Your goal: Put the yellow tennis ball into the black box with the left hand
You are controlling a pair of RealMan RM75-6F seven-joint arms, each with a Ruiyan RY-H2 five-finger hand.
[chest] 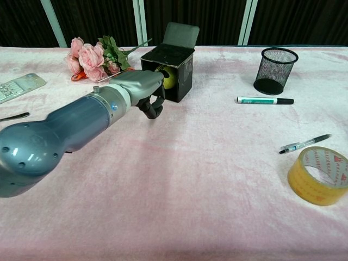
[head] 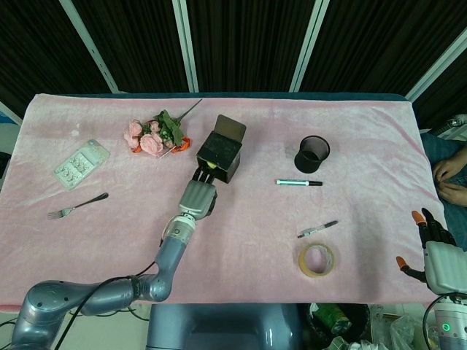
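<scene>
The yellow tennis ball (chest: 168, 78) sits inside the black open-lidded box (chest: 181, 75), just beyond the left robot hand (chest: 145, 93), which holds nothing, fingers loosely curled; the right robot hand (head: 436, 251) hangs well apart.

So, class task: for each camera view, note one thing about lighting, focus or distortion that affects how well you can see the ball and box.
Head view: even overhead light, soft shadows; the black box interior is dark, so the tennis ball is only a yellow sliver. Chest view: the ball shows clearly in the box opening, but the close left arm looms oversized with bright glare, and the left hand partly covers the box.
</scene>
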